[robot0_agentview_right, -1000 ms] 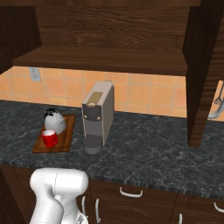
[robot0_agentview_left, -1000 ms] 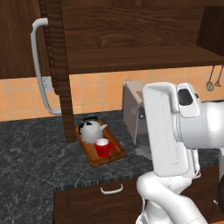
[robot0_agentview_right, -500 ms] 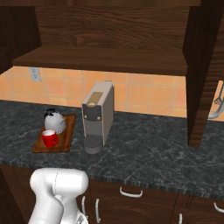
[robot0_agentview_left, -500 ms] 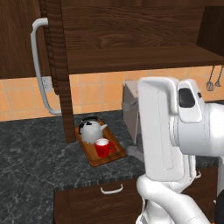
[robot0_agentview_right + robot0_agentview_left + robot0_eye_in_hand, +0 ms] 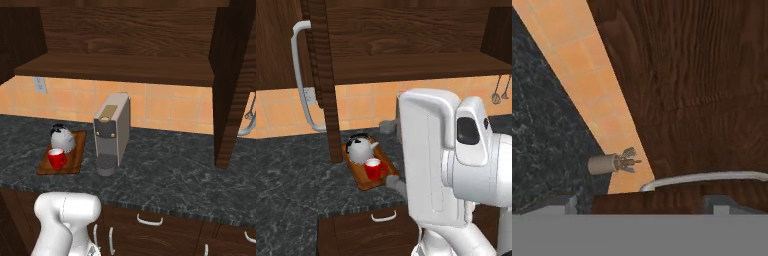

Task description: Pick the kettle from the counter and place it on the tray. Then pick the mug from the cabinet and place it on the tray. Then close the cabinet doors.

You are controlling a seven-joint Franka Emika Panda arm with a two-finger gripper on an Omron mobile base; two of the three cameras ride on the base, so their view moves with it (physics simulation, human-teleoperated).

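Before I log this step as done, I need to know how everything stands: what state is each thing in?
kettle: upright on the tray, beside the mug.
mug: upright on the tray, handle out to one side.
tray: flat on the counter, holding both.
cabinet doors: open, shelf exposed.
cabinet: shelf bare where it shows.
coffee machine: upright on the counter.
counter: carries tray and coffee machine.
drawer: shut.

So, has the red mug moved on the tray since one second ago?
No. The red mug sits at the same spot on the tray, in front of the kettle.
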